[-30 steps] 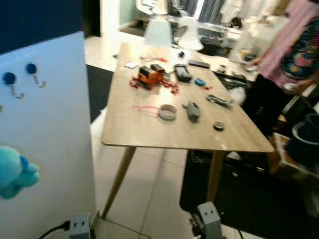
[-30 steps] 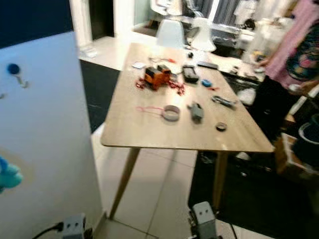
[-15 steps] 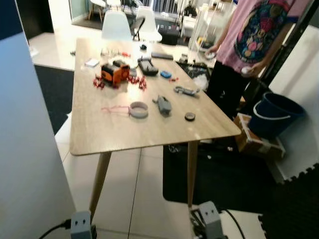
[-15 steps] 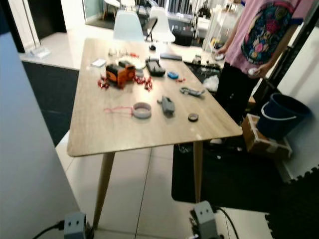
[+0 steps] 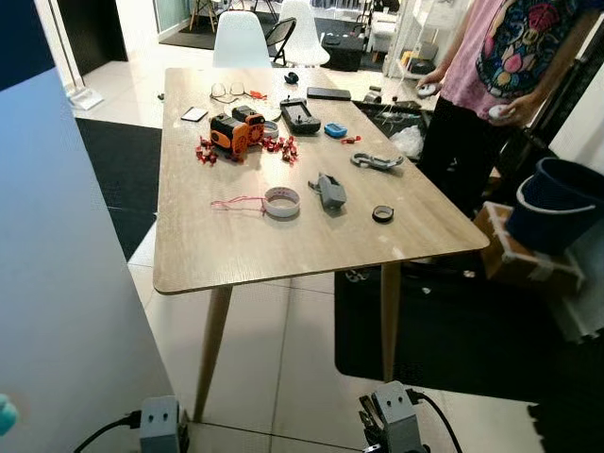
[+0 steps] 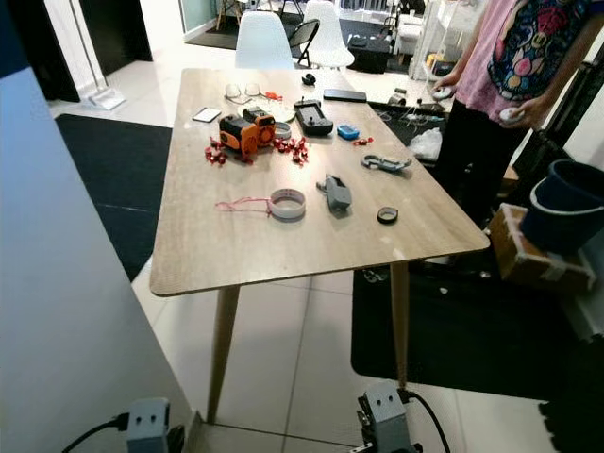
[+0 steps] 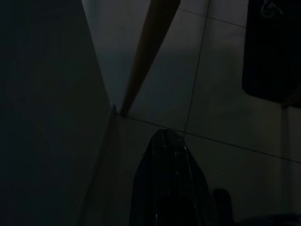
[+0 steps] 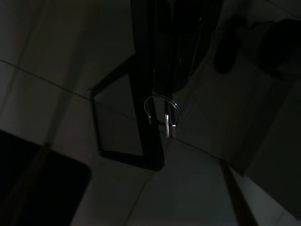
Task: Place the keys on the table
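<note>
Across the middle of the head views, a long wooden table [image 5: 283, 236] on slanted legs, strewn with an orange tool [image 5: 229, 133], a tape roll [image 5: 281, 201], a grey gadget [image 5: 329, 191], a small black disc [image 5: 382, 213], a black remote [image 5: 299, 115] and glasses [image 5: 226, 92]. At the upper right, a person [image 5: 500, 66] in a pink top beside the table's far edge; lower right of that, a dark blue bucket [image 5: 557, 203]. Along the left side, a pale blue panel [image 5: 66, 283]. Low at the frame's bottom edge, both grey wrists hanging over white tile. From the right wrist view, very dark: right gripper [image 8: 167, 61] pointing at the tiled floor, black fingers pressed close together, pinching the keys [image 8: 162, 113], whose metal ring dangles just below the fingertips, well short of the tabletop. From the left wrist view, darker still: left gripper [image 7: 167, 183] as one black blur above tile and a table leg [image 7: 148, 52]; spread of the jaws cannot be told.
</note>
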### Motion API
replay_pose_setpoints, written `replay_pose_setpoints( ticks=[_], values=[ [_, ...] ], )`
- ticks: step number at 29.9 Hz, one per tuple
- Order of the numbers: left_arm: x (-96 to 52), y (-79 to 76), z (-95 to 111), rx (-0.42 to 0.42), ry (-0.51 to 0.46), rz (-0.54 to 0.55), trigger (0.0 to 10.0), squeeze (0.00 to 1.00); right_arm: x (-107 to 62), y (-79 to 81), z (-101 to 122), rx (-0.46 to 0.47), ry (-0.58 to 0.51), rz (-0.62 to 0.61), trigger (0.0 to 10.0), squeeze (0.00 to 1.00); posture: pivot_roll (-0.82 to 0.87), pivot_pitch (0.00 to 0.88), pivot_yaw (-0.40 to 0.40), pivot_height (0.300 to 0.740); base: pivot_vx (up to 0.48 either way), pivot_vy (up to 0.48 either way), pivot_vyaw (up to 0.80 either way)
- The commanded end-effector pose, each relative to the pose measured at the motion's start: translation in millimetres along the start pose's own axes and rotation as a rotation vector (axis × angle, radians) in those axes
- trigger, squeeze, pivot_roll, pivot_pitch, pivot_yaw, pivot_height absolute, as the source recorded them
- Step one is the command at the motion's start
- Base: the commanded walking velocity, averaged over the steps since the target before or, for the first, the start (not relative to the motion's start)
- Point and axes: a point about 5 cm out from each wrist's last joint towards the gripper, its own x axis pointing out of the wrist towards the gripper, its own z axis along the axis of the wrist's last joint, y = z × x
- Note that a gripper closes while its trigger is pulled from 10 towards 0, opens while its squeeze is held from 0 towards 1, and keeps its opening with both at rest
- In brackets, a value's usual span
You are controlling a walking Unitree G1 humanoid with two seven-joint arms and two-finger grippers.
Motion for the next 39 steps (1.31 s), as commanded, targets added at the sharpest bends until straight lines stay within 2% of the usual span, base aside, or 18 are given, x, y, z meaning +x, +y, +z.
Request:
replay_pose_setpoints(
  ticks=[1, 8, 19, 39],
  values=[
    [-1.3, 5.1, -2.3, 0.021, 0.021, -0.003, 10.0, 0.00, -2.3, -1.4, -5.1, 0.023, 0.008, -0.017, 10.0, 0.00, 0.08, 0.050, -0.020, 0.740, 0.000, 0.000, 0.00],
    [1.0, 8.0, 0.9, 0.015, 0.023, 0.002, 10.0, 0.00, -2.7, -1.2, -5.8, 0.031, 0.004, -0.026, 10.0, 0.00, 0.08, 0.054, -0.017, 0.740, 0.000, 0.000, 0.00],
    [-1.1, 3.7, -2.4, -0.008, 0.017, 0.003, 10.0, 0.00, -2.9, -3.6, -5.3, 0.018, 0.010, -0.023, 10.0, 0.00, 0.08, 0.062, -0.034, 0.740, 0.000, 0.000, 0.00],
    [-2.3, 5.3, -8.7, -0.051, 0.056, 0.023, 10.0, 0.00, -3.6, -5.5, -5.6, 0.001, 0.016, -0.017, 10.0, 0.00, 0.08, 0.049, -0.050, 0.740, 0.000, -0.422, 0.00]
  ],
)
